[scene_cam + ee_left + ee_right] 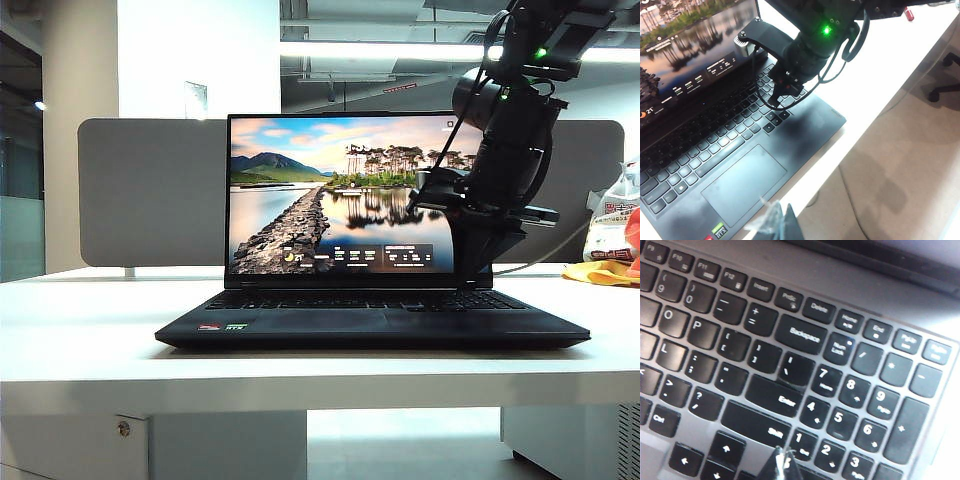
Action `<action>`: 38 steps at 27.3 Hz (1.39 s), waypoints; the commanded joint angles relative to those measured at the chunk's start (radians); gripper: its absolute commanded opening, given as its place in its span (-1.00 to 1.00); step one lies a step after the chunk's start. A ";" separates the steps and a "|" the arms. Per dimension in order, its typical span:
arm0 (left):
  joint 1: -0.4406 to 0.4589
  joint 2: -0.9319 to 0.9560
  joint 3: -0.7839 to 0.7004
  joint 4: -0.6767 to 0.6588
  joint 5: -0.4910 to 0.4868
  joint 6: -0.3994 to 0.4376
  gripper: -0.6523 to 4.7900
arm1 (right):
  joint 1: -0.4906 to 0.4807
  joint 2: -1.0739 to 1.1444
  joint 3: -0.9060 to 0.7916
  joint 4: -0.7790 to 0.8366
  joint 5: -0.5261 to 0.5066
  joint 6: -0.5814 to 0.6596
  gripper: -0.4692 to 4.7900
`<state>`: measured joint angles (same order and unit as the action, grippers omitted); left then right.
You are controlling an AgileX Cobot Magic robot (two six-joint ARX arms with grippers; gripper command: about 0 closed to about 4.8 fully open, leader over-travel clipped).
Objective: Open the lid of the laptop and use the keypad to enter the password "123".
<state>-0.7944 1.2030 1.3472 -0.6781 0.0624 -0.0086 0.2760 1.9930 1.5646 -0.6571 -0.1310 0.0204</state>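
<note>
The laptop [372, 325] sits on the white table [80, 340], facing the near edge, with a grey divider board [150, 190] behind it. Its lid [340, 195] stands upright and open, the screen showing a lake and stone-path picture; the lid's right part is covered in the exterior view by the right arm [505, 150].

The right gripper [785, 462] hangs just above the number pad at the right end of the keypad [765, 370]. Only its tips show at the frame edge, pressed together with nothing between them, near the 1 key [803, 442]. Whether they touch a key cannot be told. In the left wrist view that same gripper [777, 97] points down over the right-hand keys, its tips dark against the keys.

The left gripper [775, 222] is outside the exterior view. Its own camera catches only a blurred, clenched tip, empty, above the near right edge of the laptop beside the trackpad [742, 182]. Stickers [719, 231] there are partly cut off.
</note>
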 commanded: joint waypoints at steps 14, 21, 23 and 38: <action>-0.002 -0.005 0.002 0.007 -0.003 -0.003 -0.78 | -0.005 0.040 0.002 -0.031 0.036 -0.003 -0.84; -0.002 -0.005 0.002 0.006 -0.003 -0.003 -0.78 | -0.006 -0.005 0.002 0.000 0.088 -0.025 -0.84; -0.002 -0.005 0.002 0.006 -0.003 -0.003 -0.78 | -0.011 -0.004 0.002 0.005 0.088 -0.026 -0.84; -0.002 -0.005 0.002 0.042 -0.003 -0.003 -0.78 | -0.026 0.016 0.001 -0.006 0.058 -0.021 -0.84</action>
<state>-0.7948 1.2022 1.3476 -0.6529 0.0620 -0.0158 0.2489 2.0083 1.5635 -0.6636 -0.0704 -0.0013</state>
